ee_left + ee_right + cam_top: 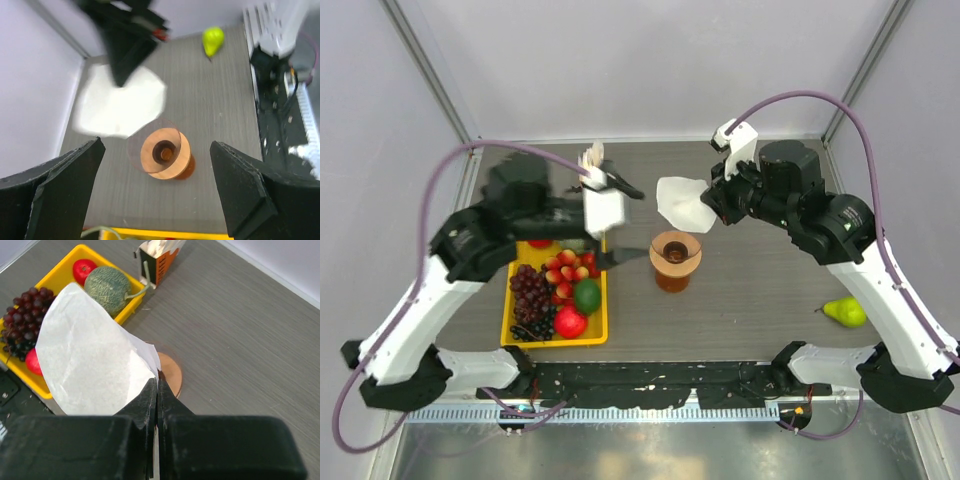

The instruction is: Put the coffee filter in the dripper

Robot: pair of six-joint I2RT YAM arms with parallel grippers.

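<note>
The coffee filter, a thin white paper fan, hangs in the air just behind and above the dripper. My right gripper is shut on the filter's right edge. In the right wrist view the filter spreads to the left of the pinched jaws of the right gripper and hides most of the dripper's tan collar. My left gripper is open just left of the dripper and holds nothing. In its wrist view the left gripper frames the dripper, with the filter beyond.
A yellow tray of grapes, strawberries and other fruit lies left of the dripper. An upright bundle of papers stands behind the tray. A green pear lies at the right. Amber liquid shows in a glass jug under the dripper.
</note>
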